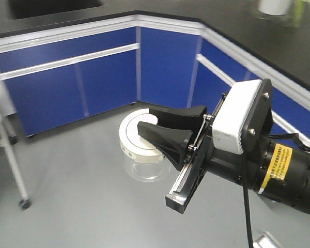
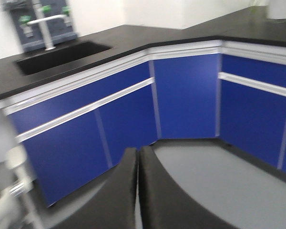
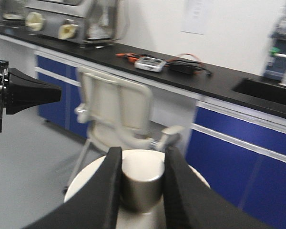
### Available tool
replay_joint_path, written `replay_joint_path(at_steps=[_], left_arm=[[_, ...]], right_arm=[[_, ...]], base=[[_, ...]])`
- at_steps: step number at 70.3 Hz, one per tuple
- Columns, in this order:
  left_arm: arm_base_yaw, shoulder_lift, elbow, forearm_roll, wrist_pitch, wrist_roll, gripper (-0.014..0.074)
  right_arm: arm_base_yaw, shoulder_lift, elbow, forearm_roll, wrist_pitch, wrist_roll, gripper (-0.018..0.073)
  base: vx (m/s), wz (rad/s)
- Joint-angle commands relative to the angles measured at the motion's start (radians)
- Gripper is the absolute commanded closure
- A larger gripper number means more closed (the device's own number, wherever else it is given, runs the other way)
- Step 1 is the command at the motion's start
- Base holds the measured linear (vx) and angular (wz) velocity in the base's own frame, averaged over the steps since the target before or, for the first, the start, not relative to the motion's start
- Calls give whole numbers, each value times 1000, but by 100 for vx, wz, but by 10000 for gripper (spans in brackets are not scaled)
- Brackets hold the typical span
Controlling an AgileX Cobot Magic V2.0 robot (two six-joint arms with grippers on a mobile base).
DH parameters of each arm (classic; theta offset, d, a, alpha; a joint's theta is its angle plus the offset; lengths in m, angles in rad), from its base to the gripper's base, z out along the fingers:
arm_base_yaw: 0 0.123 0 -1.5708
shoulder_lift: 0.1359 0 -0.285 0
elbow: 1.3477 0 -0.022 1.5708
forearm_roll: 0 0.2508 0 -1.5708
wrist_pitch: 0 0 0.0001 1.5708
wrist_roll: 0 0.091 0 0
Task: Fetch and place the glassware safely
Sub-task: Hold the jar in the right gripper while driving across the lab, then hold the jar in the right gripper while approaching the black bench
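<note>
The glassware (image 1: 143,166) is a short clear jar with a round off-white lid (image 1: 130,138). It hangs in the air above the grey floor, carried by the lid's central knob (image 3: 142,186). My right gripper (image 1: 144,121) reaches in from the right and is shut on that knob, and in the right wrist view its black fingers (image 3: 109,176) press the knob from both sides. My left gripper (image 2: 137,155) is shut with nothing between its jaws. It also shows at the left edge of the right wrist view as the left gripper (image 3: 35,93), apart from the jar.
Blue cabinets (image 1: 165,67) under a black countertop (image 1: 232,26) wrap around the corner. A sink (image 2: 62,55) with a tap (image 2: 46,28) sits in the counter. A white chair (image 3: 117,114) stands near the cabinets. Devices and cables (image 3: 155,63) lie on the counter, and a white container (image 1: 274,6) stands at the far right.
</note>
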Motion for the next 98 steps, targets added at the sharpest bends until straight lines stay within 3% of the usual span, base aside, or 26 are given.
replay_joint_path(at_steps=[1,98], left_arm=[[-5,-1,-25,-7,-70,-9,603],[-5,-1,-25,-7,-70,-9,603]], right_arm=[[-2,-26,-32,29,-76,-3,563],[-2,-26,-32,29,-76,-3,563]], base=[[21,-79],[19,-69]])
